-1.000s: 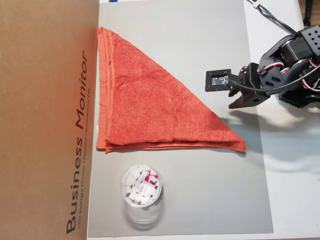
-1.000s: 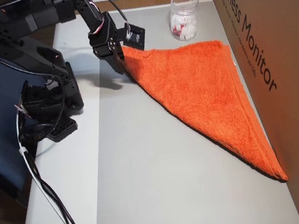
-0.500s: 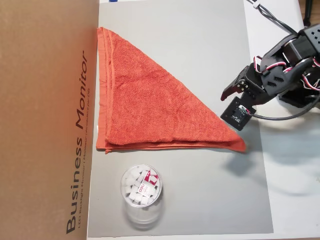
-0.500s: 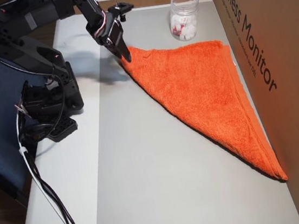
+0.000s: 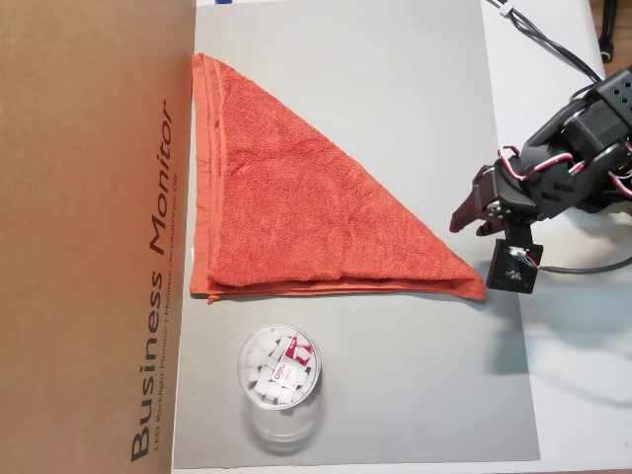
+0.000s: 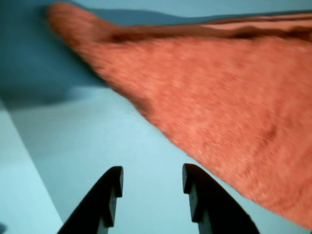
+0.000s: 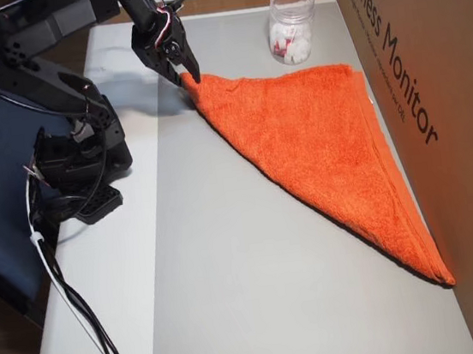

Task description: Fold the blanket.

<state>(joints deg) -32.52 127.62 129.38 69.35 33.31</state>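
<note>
In an overhead view, going from left to right: a brown cardboard box (image 5: 94, 237) printed "Business Monitor" fills the left side. Just beside it, on a grey mat (image 5: 395, 99), lies the blanket (image 5: 286, 207), an orange-red terry towel folded flat into a triangle. Its long straight hemmed edge runs alongside the box, a second edge runs across below, and its sharp corner points right. Below the blanket, apart from it, stands a clear plastic cup (image 5: 279, 380) holding white pieces and a red-and-white label. To the right of the blanket's point hangs the black gripper (image 5: 472, 217), its fingers slightly apart and holding nothing, just above and beside the cloth's tip. The rest of the arm (image 5: 583, 158) reaches away over the white table (image 5: 583, 346) at the right edge. In the wrist view, two dark fingertips (image 6: 114, 180) stand parted over bare mat, with the blurred blanket lying ahead and to the right. In the other overhead view, the gripper (image 7: 186, 69) hovers at the blanket's near corner, whether touching it is unclear.
</note>
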